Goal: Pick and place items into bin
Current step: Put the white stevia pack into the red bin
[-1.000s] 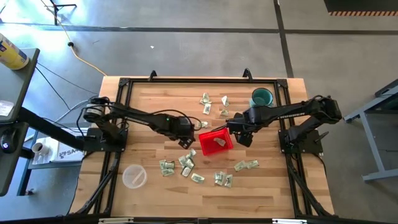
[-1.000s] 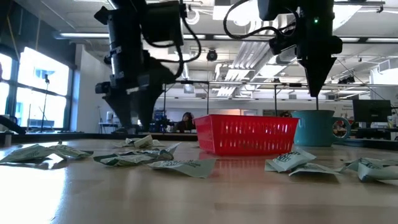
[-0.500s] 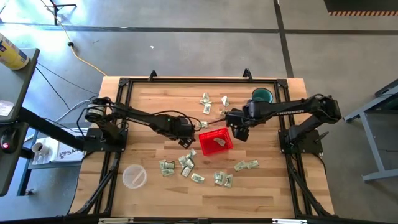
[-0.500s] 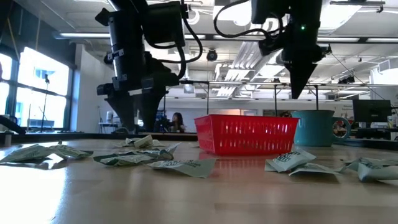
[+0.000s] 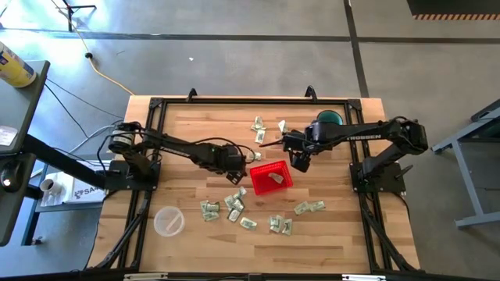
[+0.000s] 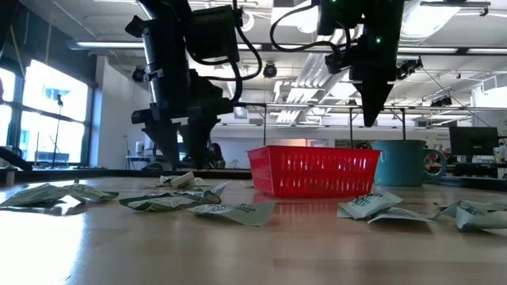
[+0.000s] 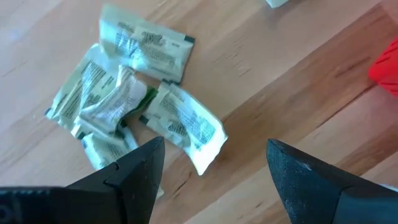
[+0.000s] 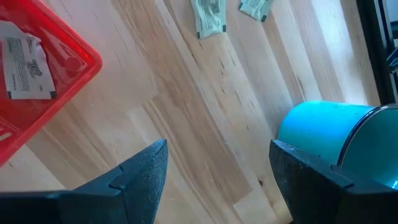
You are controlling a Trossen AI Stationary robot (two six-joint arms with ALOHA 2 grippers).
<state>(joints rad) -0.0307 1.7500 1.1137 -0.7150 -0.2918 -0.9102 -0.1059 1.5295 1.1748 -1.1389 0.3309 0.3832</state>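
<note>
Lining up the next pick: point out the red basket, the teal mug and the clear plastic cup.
red basket (image 5: 262,168): high view, on its left rim.
teal mug (image 5: 329,120): high view, on its open top.
clear plastic cup (image 5: 168,221): high view, on its middle.

Bright even daylight from above; ceiling lights glare in low view, arms backlit; near packets slightly soft.
</note>
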